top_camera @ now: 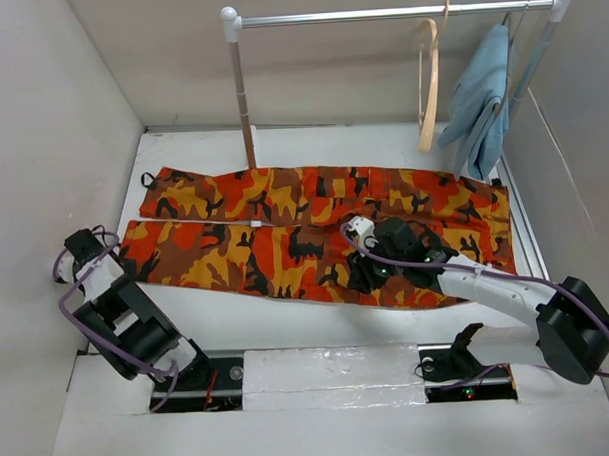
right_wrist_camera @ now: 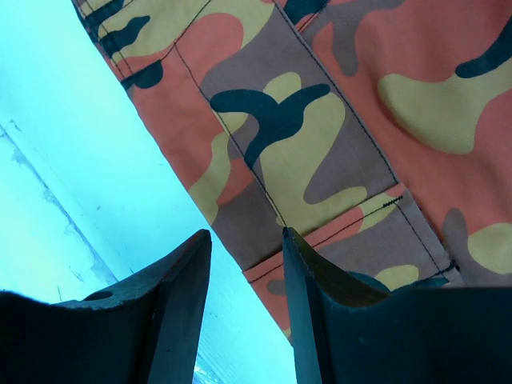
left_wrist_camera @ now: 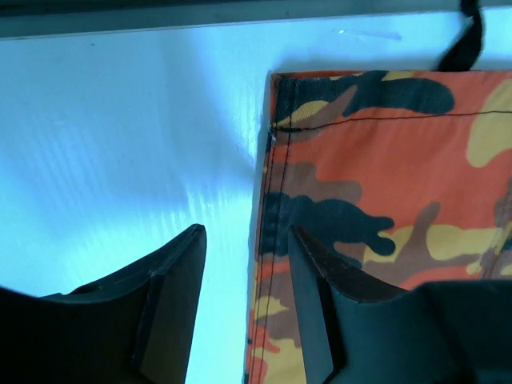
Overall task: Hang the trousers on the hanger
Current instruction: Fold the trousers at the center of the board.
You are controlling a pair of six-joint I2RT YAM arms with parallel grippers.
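Left hand [top_camera: 90, 247], right hand [top_camera: 369, 274]: low over counter [top_camera: 288, 319], fingers parted, holding nothing.
Trousers [top_camera: 284, 224]: flat on counter.
Hanger [top_camera: 429, 84]: hung on rail [top_camera: 377, 14].
Wrist views only: each hand straddles a trouser edge.

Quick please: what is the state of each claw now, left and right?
Left claw: open, holding nothing, at the edge of the trousers.
Right claw: open, holding nothing, at the trousers' edge.
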